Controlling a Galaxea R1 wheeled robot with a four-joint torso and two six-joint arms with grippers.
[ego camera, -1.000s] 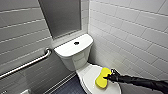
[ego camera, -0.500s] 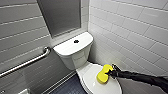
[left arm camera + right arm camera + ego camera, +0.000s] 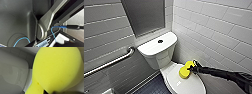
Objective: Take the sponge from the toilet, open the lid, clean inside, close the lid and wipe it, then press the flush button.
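The white toilet [image 3: 159, 56] stands in the corner with its lid [image 3: 184, 85] down. The bright yellow sponge [image 3: 185, 70] sits over the lid's back right part, close to the tank. My right gripper [image 3: 193, 67] is shut on the sponge's narrow middle, and its dark arm reaches in from the right. Whether the sponge touches the lid I cannot tell. In the right wrist view the sponge [image 3: 56, 69] looms large in front of the white lid [image 3: 13, 73]. The dark flush button [image 3: 160, 41] sits in the middle of the tank top.
A white tiled wall [image 3: 214, 30] runs close along the toilet's right side. A metal grab bar [image 3: 111, 62] is fixed to the grey tiled wall on the left. Dark floor [image 3: 151, 87] lies left of the bowl. The left wrist view looks at the robot's own grey body [image 3: 18, 22].
My right gripper has carried the sponge a short way back across the lid towards the tank. The toilet and the lid have not moved.
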